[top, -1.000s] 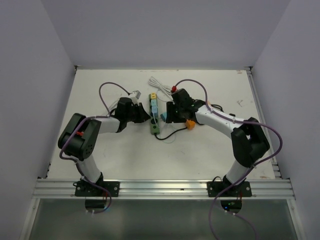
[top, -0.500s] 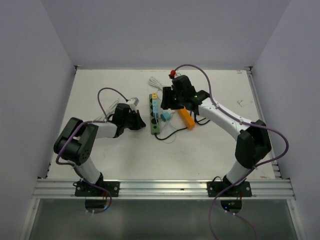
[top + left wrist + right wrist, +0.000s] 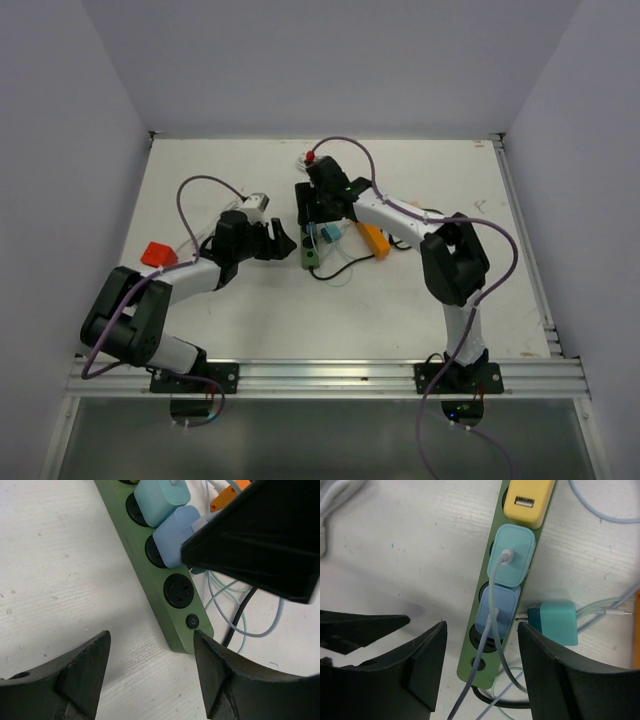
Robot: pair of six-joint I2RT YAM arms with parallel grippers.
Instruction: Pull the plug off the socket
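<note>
The socket [image 3: 311,256] is a long green power strip lying mid-table. In the right wrist view the strip [image 3: 482,677] carries a yellow plug [image 3: 529,502], a teal plug [image 3: 512,555] and a light-blue plug [image 3: 497,612]. Its end hole is empty. A second teal plug [image 3: 552,622] lies loose on the table beside the strip, prongs toward it. My right gripper [image 3: 482,670] hangs open above the strip's middle, one finger on each side. My left gripper [image 3: 150,675] is open just off the strip's switch end [image 3: 192,622], gripping nothing.
An orange strip [image 3: 373,240] lies right of the green one. Thin pale cables and a black cord [image 3: 240,615] loop around the strip's end. A white cord [image 3: 305,160] is bundled behind it. My two grippers [image 3: 310,215] [image 3: 285,240] are close together.
My right gripper moved left and back over the green strip and opened wider. The loose teal plug now lies on the table. My left gripper opened.
</note>
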